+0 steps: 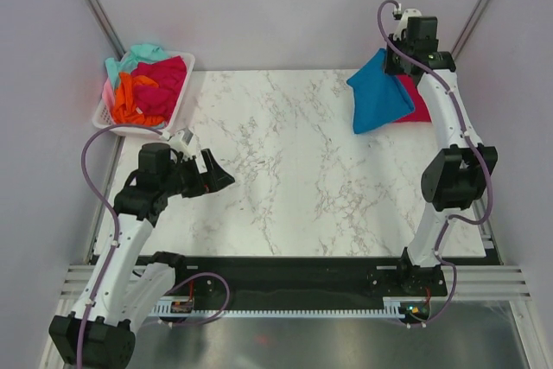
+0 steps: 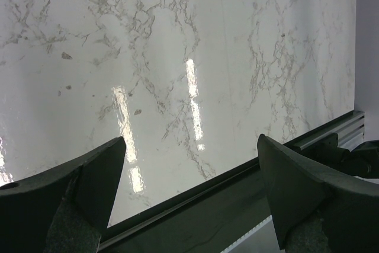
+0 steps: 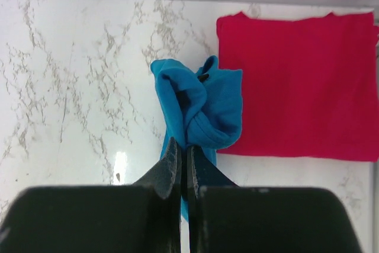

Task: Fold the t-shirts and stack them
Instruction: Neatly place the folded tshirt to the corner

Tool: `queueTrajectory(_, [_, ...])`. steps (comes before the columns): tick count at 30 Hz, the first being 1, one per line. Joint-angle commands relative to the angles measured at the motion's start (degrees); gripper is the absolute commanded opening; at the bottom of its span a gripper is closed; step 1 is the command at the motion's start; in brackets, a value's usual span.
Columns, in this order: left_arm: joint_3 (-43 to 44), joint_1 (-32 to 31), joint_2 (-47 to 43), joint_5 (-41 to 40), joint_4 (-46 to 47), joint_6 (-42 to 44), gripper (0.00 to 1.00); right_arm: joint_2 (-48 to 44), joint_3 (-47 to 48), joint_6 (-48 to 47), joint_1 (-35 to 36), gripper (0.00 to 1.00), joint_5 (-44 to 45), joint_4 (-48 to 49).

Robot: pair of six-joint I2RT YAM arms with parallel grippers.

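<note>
A teal-blue t-shirt [image 1: 378, 92] hangs folded at the table's far right, lifted by my right gripper [image 1: 396, 60], which is shut on a bunched edge of it [image 3: 198, 108]. Its lower part drapes over a crimson red t-shirt [image 1: 418, 106] that lies folded flat on the marble; in the right wrist view the red t-shirt [image 3: 296, 81] sits just right of the gripper [image 3: 185, 146]. More t-shirts, magenta [image 1: 166, 78], orange [image 1: 130, 101] and mint [image 1: 143, 51], are piled in a basket. My left gripper [image 1: 216, 174] hovers open and holds nothing above the near left of the table, its fingers [image 2: 89, 176] wide apart.
The white plastic basket [image 1: 184, 97] stands at the far left corner, on the marble top [image 1: 285, 162]. A black rail [image 1: 294, 270] runs along the table's near edge. Grey walls close the cell on three sides.
</note>
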Motion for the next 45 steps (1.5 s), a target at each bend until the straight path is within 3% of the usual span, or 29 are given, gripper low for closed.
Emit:
queueTrajectory(1, [-0.39, -0.05, -0.38, 0.16, 2.38, 1.79, 1.0, 3.82, 10.16, -4.37, -0.64, 0.0, 2.05, -2.98])
queueTrajectory(13, [-0.66, -0.05, 0.93, 0.87, 3.18, 1.88, 1.0, 10.96, 26.45, -7.01, -2.21, 0.0, 0.21, -8.7])
queueTrajectory(31, [-0.92, -0.05, 2.43, 0.16, 3.35, 1.7, 1.0, 13.5, 29.0, -7.01, -9.25, 0.0, -6.99, -8.88])
queueTrajectory(38, [-1.01, -0.05, 2.78, 0.07, 3.44, 1.62, 1.0, 18.86, 31.64, -8.59, -9.43, 0.0, -6.74, -8.09])
queueTrajectory(45, [-1.27, -0.05, 3.22, 0.16, 3.53, 1.53, 1.0, 21.76, 31.38, -10.26, -11.01, 0.0, -3.06, -1.41])
